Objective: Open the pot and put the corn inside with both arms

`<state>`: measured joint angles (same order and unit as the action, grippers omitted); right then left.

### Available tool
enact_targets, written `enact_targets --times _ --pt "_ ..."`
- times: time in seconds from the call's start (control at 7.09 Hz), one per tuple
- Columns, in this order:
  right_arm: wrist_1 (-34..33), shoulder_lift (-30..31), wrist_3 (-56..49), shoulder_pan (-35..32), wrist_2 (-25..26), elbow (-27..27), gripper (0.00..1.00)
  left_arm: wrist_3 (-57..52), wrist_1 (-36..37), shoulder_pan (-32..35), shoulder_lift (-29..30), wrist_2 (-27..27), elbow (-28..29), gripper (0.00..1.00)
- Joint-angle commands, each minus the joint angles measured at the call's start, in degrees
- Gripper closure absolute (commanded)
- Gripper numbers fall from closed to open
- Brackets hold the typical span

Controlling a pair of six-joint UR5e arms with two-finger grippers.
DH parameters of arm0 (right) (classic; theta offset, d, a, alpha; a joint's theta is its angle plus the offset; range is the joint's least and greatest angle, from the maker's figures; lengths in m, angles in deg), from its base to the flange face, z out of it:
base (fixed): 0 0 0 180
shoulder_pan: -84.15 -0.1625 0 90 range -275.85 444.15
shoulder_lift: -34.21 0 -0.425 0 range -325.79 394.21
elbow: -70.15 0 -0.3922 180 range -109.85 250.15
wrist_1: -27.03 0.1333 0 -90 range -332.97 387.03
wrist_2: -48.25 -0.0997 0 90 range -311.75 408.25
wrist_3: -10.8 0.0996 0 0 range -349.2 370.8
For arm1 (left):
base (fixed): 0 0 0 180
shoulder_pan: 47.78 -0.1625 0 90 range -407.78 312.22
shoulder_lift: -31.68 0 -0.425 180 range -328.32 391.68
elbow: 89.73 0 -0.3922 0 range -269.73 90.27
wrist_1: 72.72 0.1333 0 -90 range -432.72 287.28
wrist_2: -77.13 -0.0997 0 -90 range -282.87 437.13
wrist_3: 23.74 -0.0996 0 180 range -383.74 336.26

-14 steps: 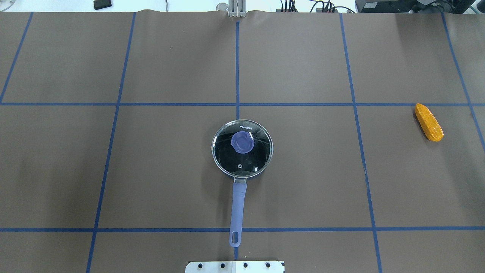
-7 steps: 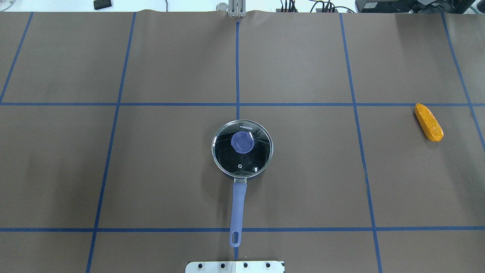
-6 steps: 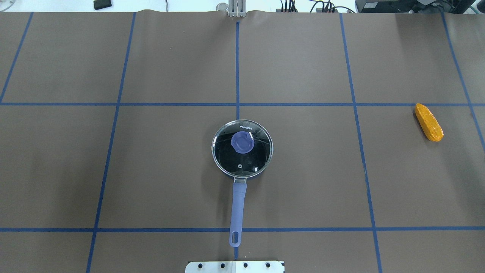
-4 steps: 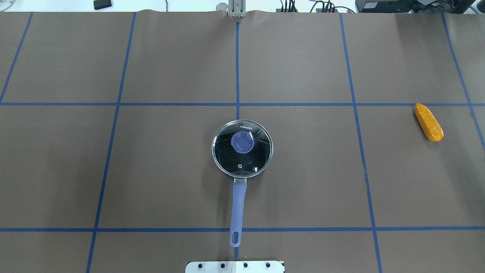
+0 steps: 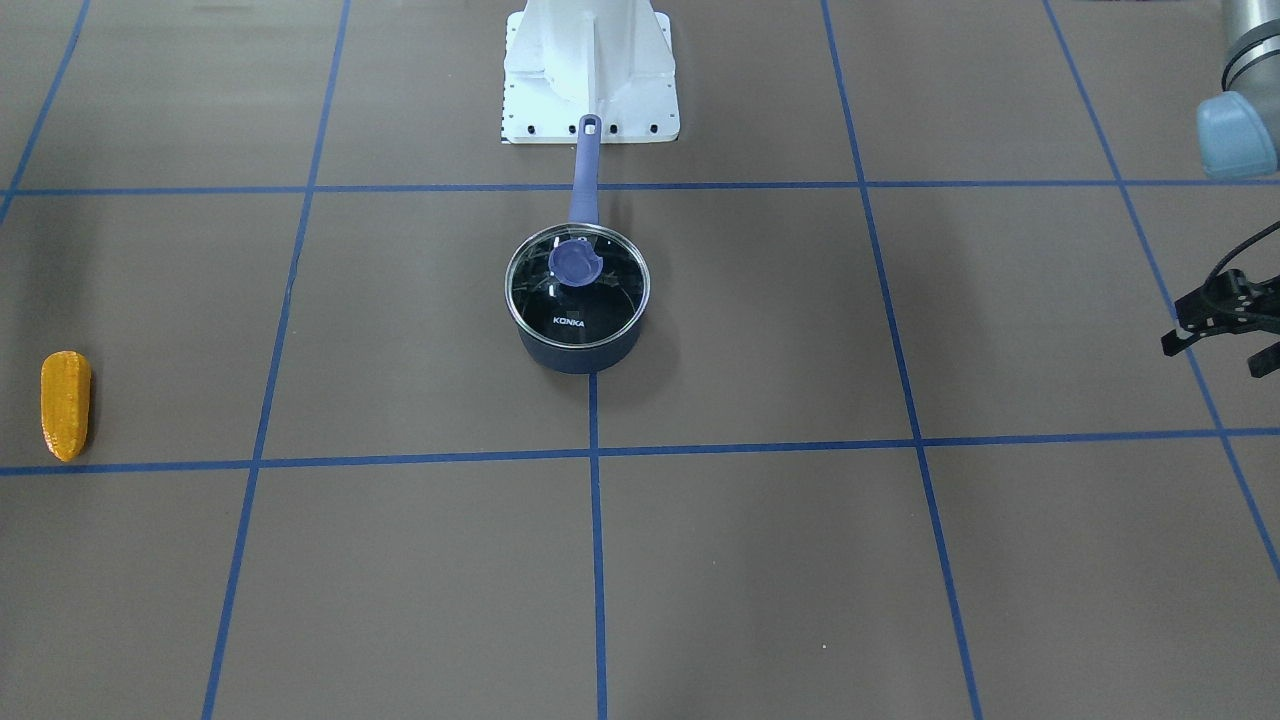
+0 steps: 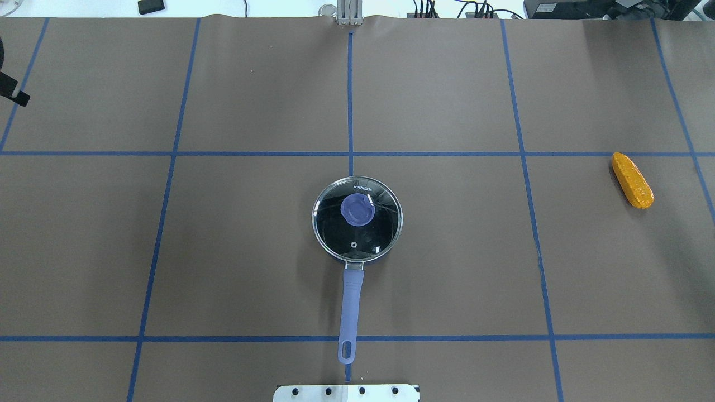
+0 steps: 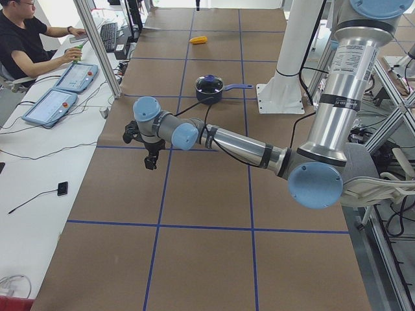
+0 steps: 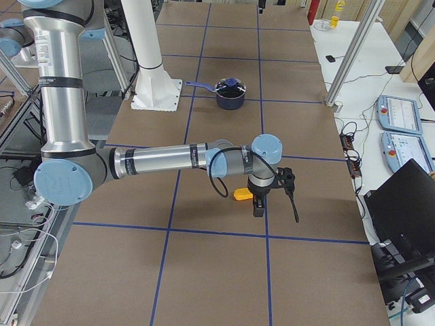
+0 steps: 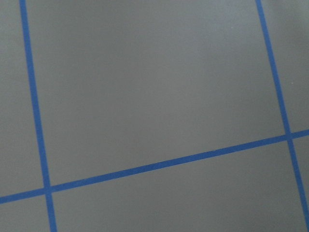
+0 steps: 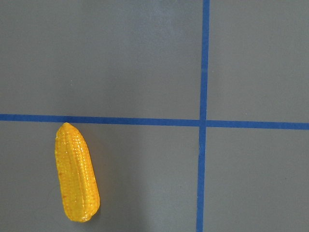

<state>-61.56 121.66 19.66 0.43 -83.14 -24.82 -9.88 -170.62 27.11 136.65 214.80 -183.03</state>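
The navy pot (image 5: 579,352) stands mid-table with its purple handle (image 6: 350,306) pointing at the robot base. The glass lid (image 6: 357,237) with its purple knob (image 6: 357,210) sits shut on it. The orange corn (image 6: 632,180) lies far off to the right, also in the right wrist view (image 10: 77,173). My left gripper (image 5: 1222,350) hovers open and empty, far left of the pot. My right gripper (image 8: 255,200) hangs above the table close beside the corn (image 8: 243,194); it is open.
A brown mat with blue tape lines (image 6: 350,153) covers the table. The white robot base plate (image 5: 590,85) is just behind the handle's end. An operator (image 7: 26,45) sits at a side desk with panels, off the table.
A black part of my left gripper has come into the overhead view at its left edge. The pot, lid and corn have not moved.
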Motion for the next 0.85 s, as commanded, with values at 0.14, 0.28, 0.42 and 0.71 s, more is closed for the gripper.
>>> enact_targets --times 0.14,0.28,0.42,0.71 --pt "0.00 -0.52 0.20 0.05 1.40 0.05 0.00 8.69 0.51 -5.52 6.54 0.05 -0.39 0.01" --pt "0.00 -0.61 0.20 0.05 1.40 -0.03 0.00 13.07 1.04 -7.02 8.39 -0.03 -0.74 0.00" --pt "-0.09 -0.61 0.20 0.14 1.22 -0.12 0.00 17.30 1.04 -8.16 9.28 -0.12 -2.05 0.00" --pt "4.53 -0.26 0.02 0.14 1.22 0.57 0.00 28.36 1.57 -12.72 12.69 -0.65 -2.94 0.00"
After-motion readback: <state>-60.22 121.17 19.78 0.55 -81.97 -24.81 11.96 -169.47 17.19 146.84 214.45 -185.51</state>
